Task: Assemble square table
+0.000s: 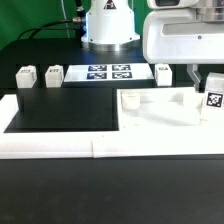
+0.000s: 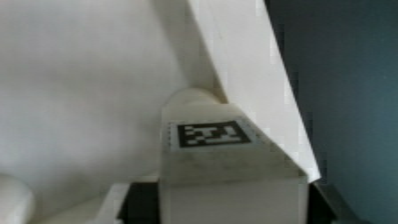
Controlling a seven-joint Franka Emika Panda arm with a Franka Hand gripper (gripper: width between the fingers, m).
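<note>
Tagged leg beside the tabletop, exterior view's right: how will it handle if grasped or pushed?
The leg looks tall, blocky, moulded plastic: probably stiff and fairly light. Its flat faces suggest it would slide, not roll, and its narrow shape makes tipping likely. The smooth white surface may be a bit slippery in a grip.

Black table (image 1: 110,190) fills scene. Low white wall (image 1: 60,148) lies along near side, turning back at exterior view's left. Flat white tabletop panel (image 1: 160,118) lies against wall toward exterior view's right, bare black square of table beside it. Farther back, marker board (image 1: 108,73) lies flat. First leg (image 1: 25,76) and second leg (image 1: 53,74) lie side by side, left of board in exterior view. Third leg (image 1: 163,72) lies just beside board's other end. Fourth leg (image 1: 213,100) upright at panel's right edge; what it stands on unclear.
</note>
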